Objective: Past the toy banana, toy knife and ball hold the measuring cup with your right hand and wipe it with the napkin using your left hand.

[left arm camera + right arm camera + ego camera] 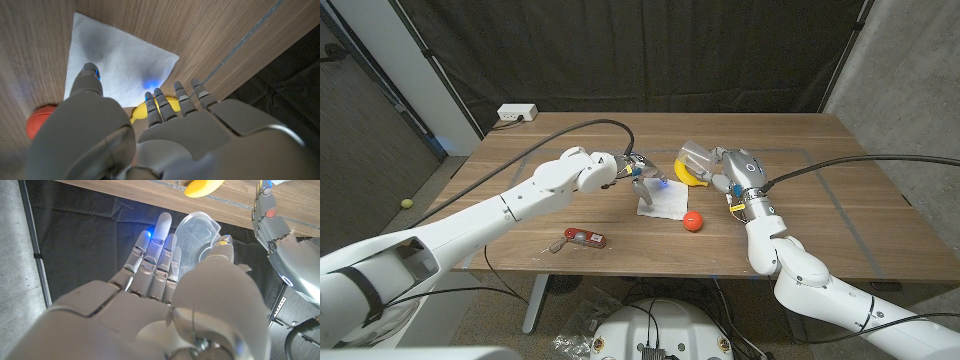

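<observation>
Dark curtains hang behind a wooden desk [840,190] that carries the toys. The right hand [728,172] holds the clear measuring cup [697,157] lifted off the desk, its fingers [155,260] lying along the cup's wall with the thumb on the other side. A toy banana [688,178] lies just beneath that cup. The left hand [638,170] hovers over the white napkin [661,203], its fingers [177,100] spread apart and holding nothing; the napkin lies flat on the desk right under the fingertips. An orange ball [693,222] sits just beside the napkin, on the side away from the left fingers, and a red toy knife [585,237] lies well apart, nearer the robot.

Judging the risks: thin paper lying flat gives the left fingers little to catch, so a pinch may slide it or bump the ball away. The cup's grasp looks light and one-sided; wiping pressure could twist it loose onto the banana.
</observation>
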Tool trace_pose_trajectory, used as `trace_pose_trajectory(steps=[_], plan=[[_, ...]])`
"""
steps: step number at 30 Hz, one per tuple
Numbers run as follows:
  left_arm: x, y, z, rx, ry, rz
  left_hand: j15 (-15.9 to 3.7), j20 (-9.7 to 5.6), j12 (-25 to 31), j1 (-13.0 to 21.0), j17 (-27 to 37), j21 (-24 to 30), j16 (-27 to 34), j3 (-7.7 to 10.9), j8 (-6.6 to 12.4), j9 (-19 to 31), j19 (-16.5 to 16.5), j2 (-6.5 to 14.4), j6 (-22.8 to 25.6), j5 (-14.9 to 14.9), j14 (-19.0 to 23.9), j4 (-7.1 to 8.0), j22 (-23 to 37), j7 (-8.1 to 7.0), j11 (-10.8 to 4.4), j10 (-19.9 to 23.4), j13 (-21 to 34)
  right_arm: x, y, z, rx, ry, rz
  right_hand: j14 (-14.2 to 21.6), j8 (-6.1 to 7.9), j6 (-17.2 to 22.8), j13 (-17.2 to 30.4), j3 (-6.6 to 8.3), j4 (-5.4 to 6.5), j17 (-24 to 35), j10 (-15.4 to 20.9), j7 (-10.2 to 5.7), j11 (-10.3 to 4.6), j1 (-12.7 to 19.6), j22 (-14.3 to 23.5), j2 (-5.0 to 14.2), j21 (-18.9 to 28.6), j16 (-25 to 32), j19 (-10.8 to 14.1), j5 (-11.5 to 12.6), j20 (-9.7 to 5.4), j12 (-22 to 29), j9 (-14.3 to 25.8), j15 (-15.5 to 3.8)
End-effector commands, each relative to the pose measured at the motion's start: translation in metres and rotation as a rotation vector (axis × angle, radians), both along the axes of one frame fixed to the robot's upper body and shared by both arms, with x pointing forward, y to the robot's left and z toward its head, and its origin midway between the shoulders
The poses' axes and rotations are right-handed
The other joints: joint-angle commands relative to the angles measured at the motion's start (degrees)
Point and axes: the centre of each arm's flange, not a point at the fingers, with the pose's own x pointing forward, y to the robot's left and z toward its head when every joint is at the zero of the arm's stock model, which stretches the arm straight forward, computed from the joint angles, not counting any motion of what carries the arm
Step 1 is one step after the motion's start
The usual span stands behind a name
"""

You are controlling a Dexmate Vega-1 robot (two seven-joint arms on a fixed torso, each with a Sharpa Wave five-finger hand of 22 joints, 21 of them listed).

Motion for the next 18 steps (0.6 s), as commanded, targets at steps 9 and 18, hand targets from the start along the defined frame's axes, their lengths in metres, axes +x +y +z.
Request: trace_pose_trajectory(steps=[9,18], plan=[[0.012,0.003,-0.015,-0.032,-0.018,-0.014,-7.54,-0.86,0.7,2.5,-0.4,1.7,0.1,1.02,-0.4,0.0,3.0,3.5,1.8,0.3,3.4,0.34,-0.2,0.37,0.81,4.6,0.0,0.004,-0.001,0.003,0.004,0.011,0.002,0.0,0.39,6.1,0.5,0.6,0.37,0.3,0.1,-6.06,-0.28,0.0,0.0,0.51,0.8,-0.5,-0.4,-0.1,0.02,-0.3,0.2,-6.41],[0.021,0.008,-0.02,-0.051,-0.059,0.005,-8.92,-2.38,2.0,5.2,-1.2,3.2,0.2,1.24,1.91,-0.1,5.6,4.5,10.7,-0.3,7.0,-0.36,-0.6,1.32,0.83,13.0,0.1,0.004,-0.003,0.005,0.005,0.005,0.0,0.1,0.43,6.1,0.6,0.62,0.45,0.5,0.2,-6.06,-0.18,-0.1,-0.2,0.52,1.1,-0.6,-0.5,-0.1,0.04,-0.4,0.2,-6.43]])
